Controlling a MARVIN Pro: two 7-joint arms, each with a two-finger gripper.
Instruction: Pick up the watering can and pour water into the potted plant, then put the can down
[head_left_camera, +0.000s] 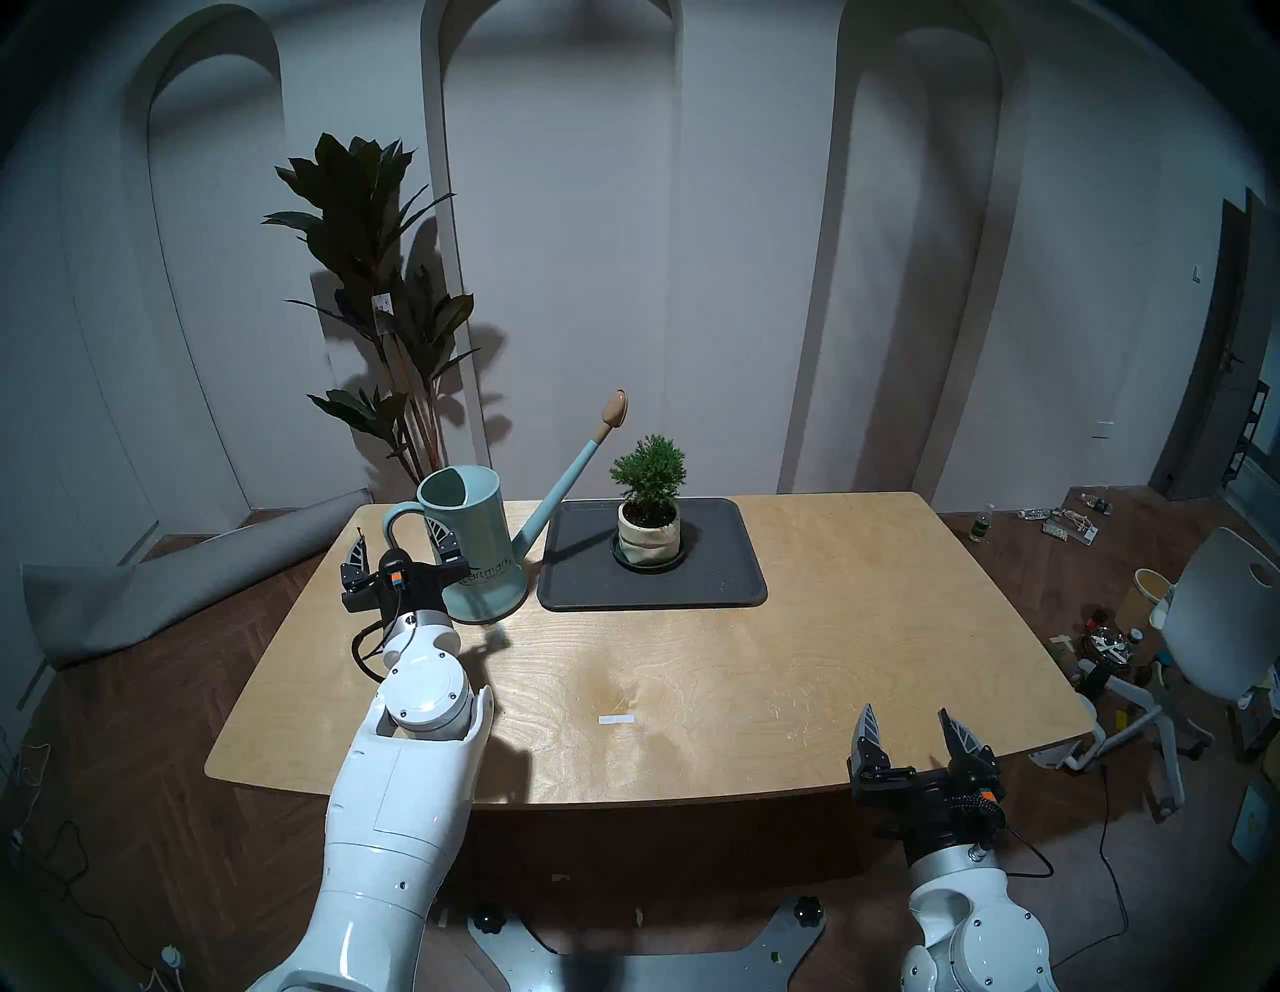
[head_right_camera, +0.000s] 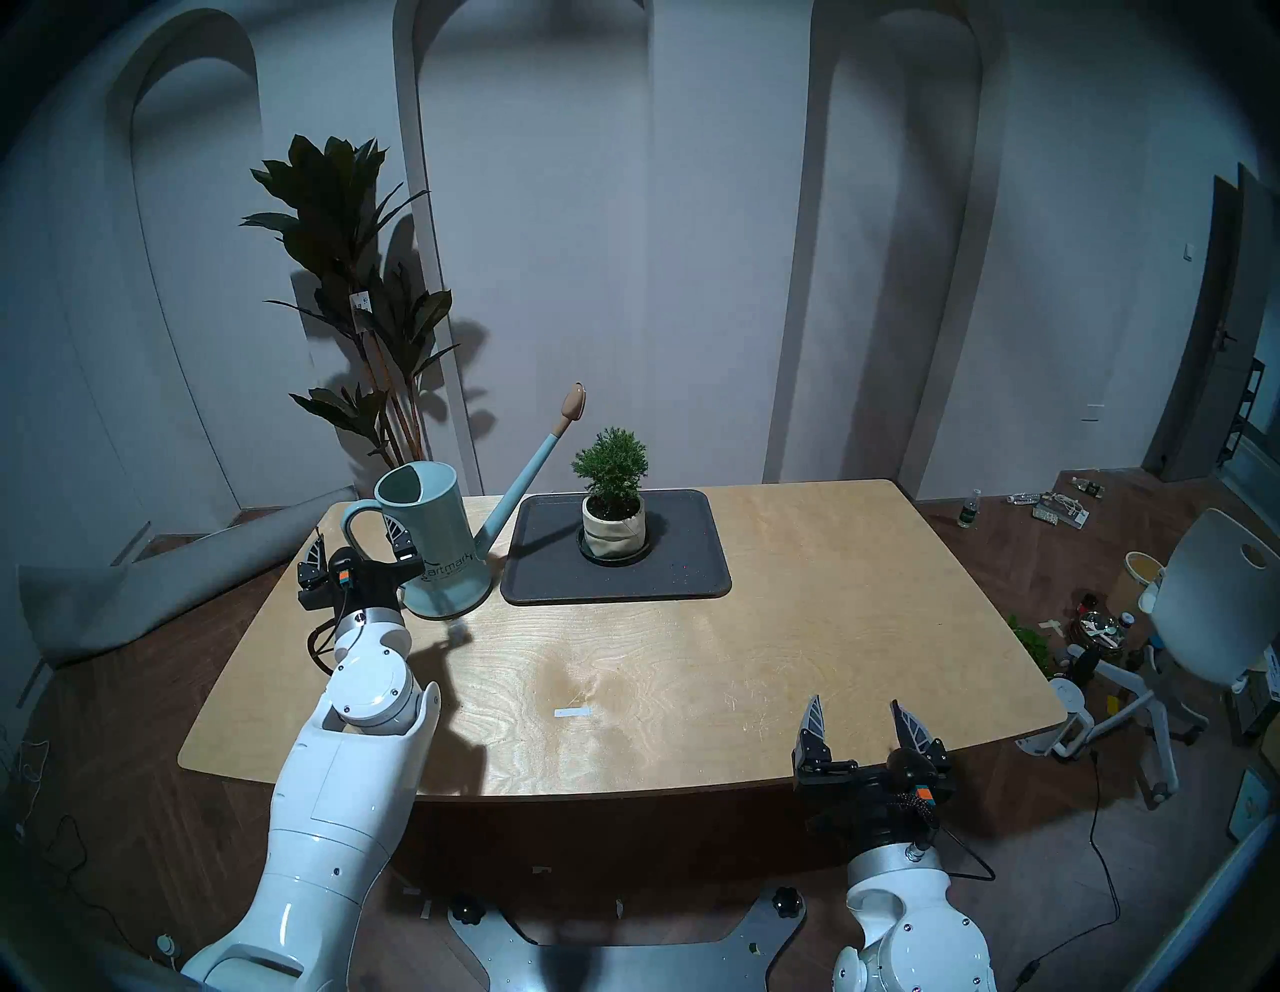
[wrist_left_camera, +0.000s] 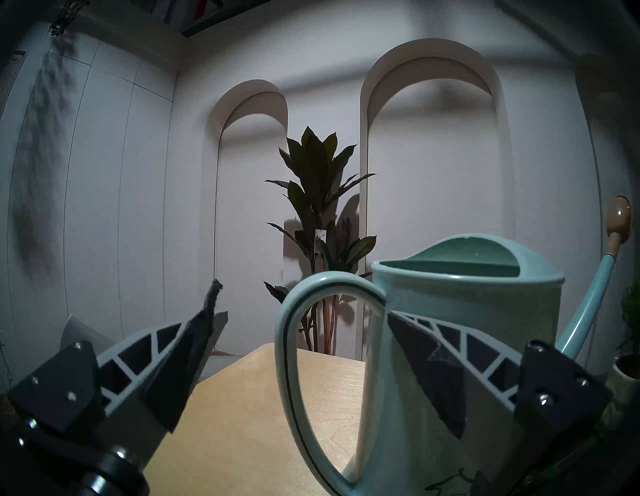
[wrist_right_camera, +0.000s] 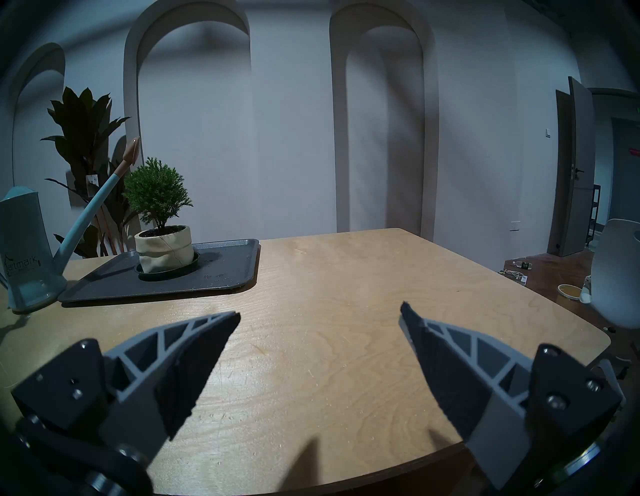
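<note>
The pale teal watering can (head_left_camera: 478, 547) stands upright at the table's back left, its spout rising right toward the potted plant (head_left_camera: 649, 471). The plant is a small green shrub in a cream pot on a dark saucer. My left gripper (head_left_camera: 402, 551) is open, its fingers on either side of the can's loop handle (wrist_left_camera: 294, 346), and the right finger lies in front of the can's body (wrist_left_camera: 467, 311). My right gripper (head_left_camera: 907, 717) is open and empty over the table's front right edge. It also shows in the right wrist view (wrist_right_camera: 320, 310), with the can (wrist_right_camera: 24, 249) and plant (wrist_right_camera: 157, 194) far left.
The plant stands on a dark tray (head_left_camera: 720, 575) right of the can. A tall dark floor plant (head_left_camera: 374, 277) stands behind the table's back left corner. A white tape strip (head_left_camera: 616, 720) lies mid-table. A white chair (head_left_camera: 1219, 623) and floor clutter are at right.
</note>
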